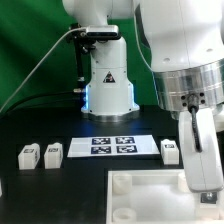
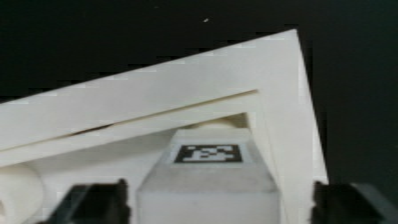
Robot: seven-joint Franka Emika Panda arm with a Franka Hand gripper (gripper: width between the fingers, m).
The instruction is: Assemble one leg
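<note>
In the wrist view a white leg [image 2: 210, 185] with a square marker tag on its face sits between my two dark fingers [image 2: 98, 202], over a corner of the large white tray-like piece [image 2: 267, 85]. My gripper [image 2: 222, 205] is open: both fingers stand apart from the leg's sides, one gap narrow and the other wider. In the exterior view my gripper [image 1: 203, 180] hangs low over the tray-like piece [image 1: 140, 195] at the right, and its fingertips are hidden, but the lower part of this leg shows. Other legs lie on the table: two at the left [image 1: 29, 155] [image 1: 53, 153] and one at the right [image 1: 170, 150].
The marker board [image 1: 112, 146] lies flat in the middle of the black table, between the loose legs. The robot's base [image 1: 108, 80] stands behind it. A cable runs down at the back left.
</note>
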